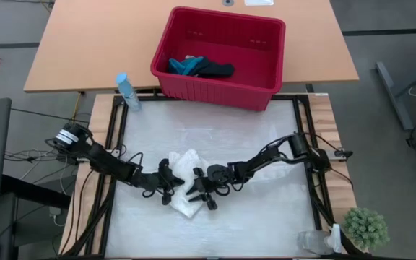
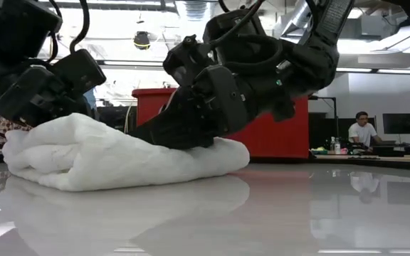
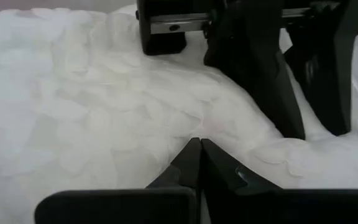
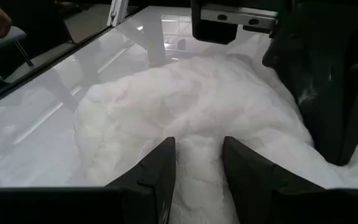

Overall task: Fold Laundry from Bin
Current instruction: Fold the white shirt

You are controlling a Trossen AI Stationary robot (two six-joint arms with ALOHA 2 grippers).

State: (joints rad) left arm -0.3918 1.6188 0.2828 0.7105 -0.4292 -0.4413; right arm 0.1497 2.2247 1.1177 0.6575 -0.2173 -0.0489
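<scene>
The large white lacy cloth (image 1: 184, 182) lies bunched in a thick pile on the white table top, also in the low view (image 2: 112, 156). My left gripper (image 3: 199, 148) is shut, its tips at the pile's left side (image 1: 166, 179). My right gripper (image 4: 197, 155) is open on the pile's right side (image 1: 204, 186). The red bin (image 1: 266, 65) stands on the wooden table beyond the far edge. Inside it lie the teal cloth (image 1: 185, 65) and the dark cloth (image 1: 217, 70). My left gripper's shut fingertips (image 3: 191, 155) touch the pile's upper surface (image 3: 197, 127), coming slanting down from the table's left. Whether a layer is caught between them cannot be told. My right gripper's two open fingers (image 4: 160, 165) rest on the pile, slanting down from the table's right, with a hump of cloth (image 4: 197, 134) between them. The pile lies on the table.
A blue bottle (image 1: 126, 90) stands at the far left corner. A small plant (image 1: 367, 227) and a clear plastic thing (image 1: 315, 242) are at the near right corner. A person (image 2: 362, 131) sits in the room behind. Bare table top lies around the pile.
</scene>
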